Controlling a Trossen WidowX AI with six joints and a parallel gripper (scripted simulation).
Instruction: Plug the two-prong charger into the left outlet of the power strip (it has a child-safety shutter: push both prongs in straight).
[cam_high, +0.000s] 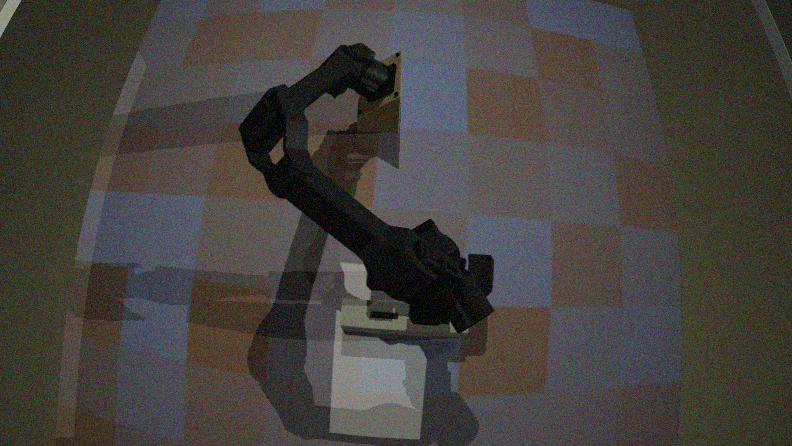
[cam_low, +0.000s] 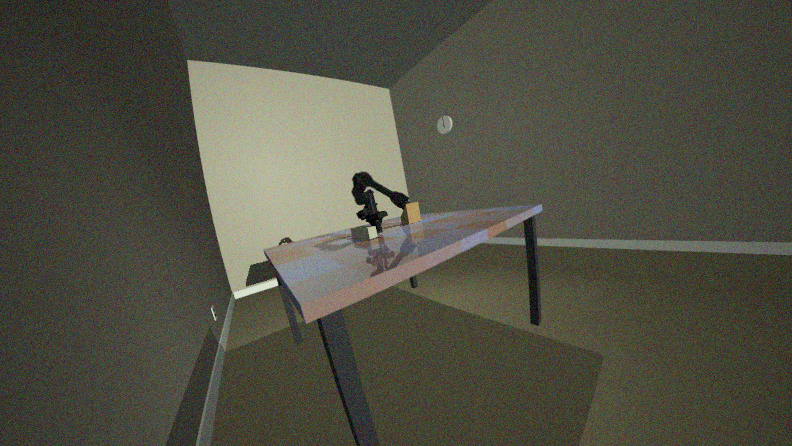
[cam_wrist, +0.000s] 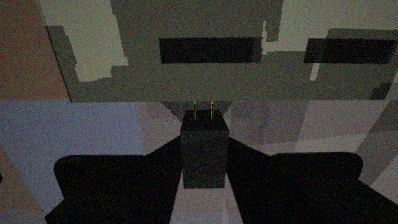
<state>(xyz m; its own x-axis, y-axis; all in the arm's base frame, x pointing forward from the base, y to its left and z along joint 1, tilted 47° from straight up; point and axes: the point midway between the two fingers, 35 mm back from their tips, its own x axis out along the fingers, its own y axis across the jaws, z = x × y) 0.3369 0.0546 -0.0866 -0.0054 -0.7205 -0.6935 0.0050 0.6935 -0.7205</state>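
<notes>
The charger (cam_wrist: 204, 157) is a dark block with two thin brass prongs (cam_wrist: 203, 109) pointing toward the power strip. My gripper (cam_wrist: 202, 139) is shut on it, one finger on each side. The pale grey-green power strip (cam_wrist: 95, 90) (cam_high: 354, 321) (cam_low: 363, 233) has two dark outlet slots in the wrist view, a left slot (cam_wrist: 210, 50) and a right slot (cam_wrist: 348, 51). The prong tips overlap the strip's near edge in that view, below the left slot and outside it. Any contact cannot be told. In the top view the hand hides the charger and part of the strip.
The arm's tan mounting block (cam_high: 382, 119) (cam_low: 411, 213) stands on the patchwork table (cam_high: 581, 265) (cam_low: 332, 277). A pale rectangle (cam_high: 376, 421) shows beside the strip. Dark arm shadows cross the table and strip.
</notes>
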